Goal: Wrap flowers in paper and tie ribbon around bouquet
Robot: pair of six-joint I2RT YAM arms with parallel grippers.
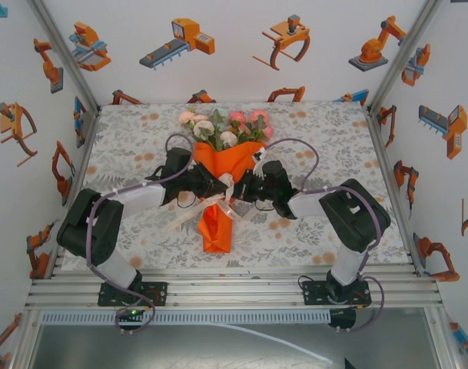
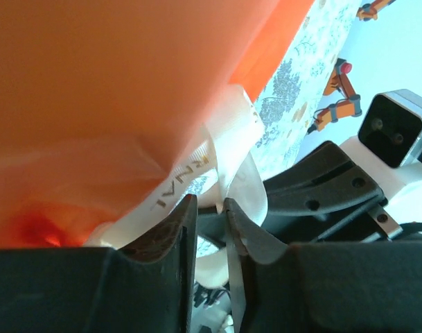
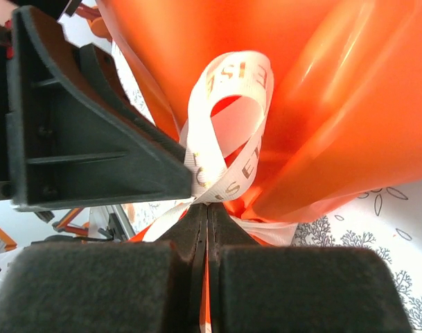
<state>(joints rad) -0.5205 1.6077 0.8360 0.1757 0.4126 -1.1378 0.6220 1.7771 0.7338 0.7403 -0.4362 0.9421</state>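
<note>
The bouquet (image 1: 226, 157) is laid on the table (image 1: 134, 146). A loop of the ribbon (image 3: 228, 132) is pinched between the right fingers (image 3: 183, 236); the left fingers (image 2: 179, 232) are slightly parted about it.

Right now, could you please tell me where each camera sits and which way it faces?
Top external: above and behind the arms, looking down on the table; both arms meet at the bouquet.
Left wrist: on the left arm, looking past the left gripper at ribbon and paper.
Right wrist: on the right arm; right gripper pinches the ribbon.
Both wrist views share ribbon and paper.
</note>
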